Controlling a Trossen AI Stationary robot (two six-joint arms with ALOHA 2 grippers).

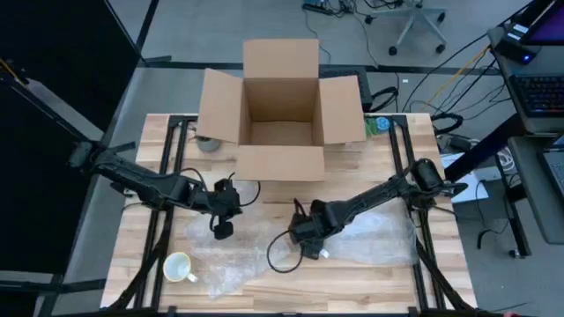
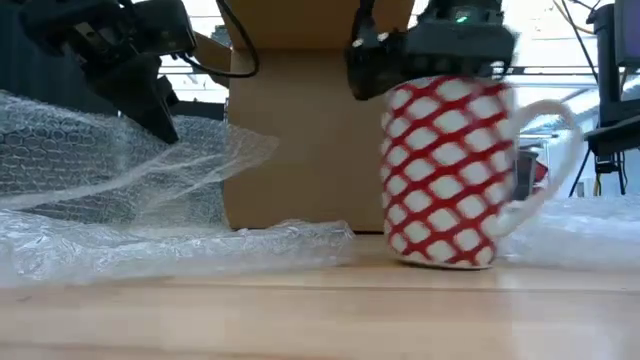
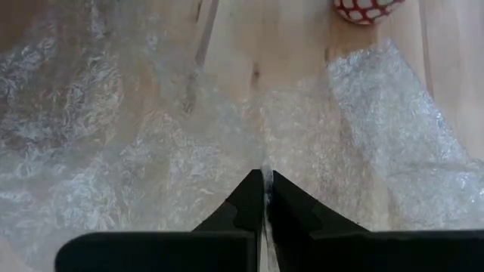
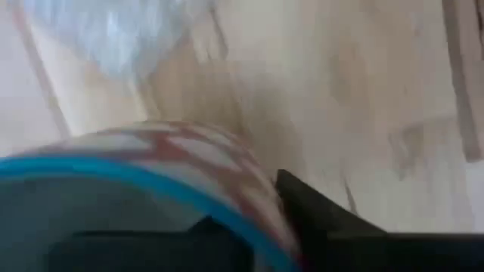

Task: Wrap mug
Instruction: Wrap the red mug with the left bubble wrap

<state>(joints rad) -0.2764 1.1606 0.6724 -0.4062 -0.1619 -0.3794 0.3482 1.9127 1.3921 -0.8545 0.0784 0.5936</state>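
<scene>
You have one wooden counter (image 1: 370, 283) in front of you. On it, at the far edge in the middle, stands one cardboard box (image 1: 280, 106) with all four flaps folded open. Nearer you, bubble wrap (image 1: 379, 233) lies crumpled across the middle and right of the counter; you cannot tell whether it is one sheet or more. Two dark arms reach in, one from each side. Your left pincer (image 1: 220, 227) is over the left end of the wrap, and its fingers (image 3: 246, 198) are pressed almost together with a thin fold of the wrap caught between them, lifting that edge off the wood. Your right pincer (image 1: 310, 246) is down near the middle of the counter on top of the patterned mug (image 2: 445, 170), the first of two mugs. It is white with a red lattice, a blue inside and a white handle, and it stands upright on the counter in front of the box. The pincer is closed on its rim, with one finger (image 4: 325, 215) outside the wall. The second, a pale mug (image 1: 179, 267), stands alone by the near left corner, just beside the wrap and well away from both pincers.
</scene>
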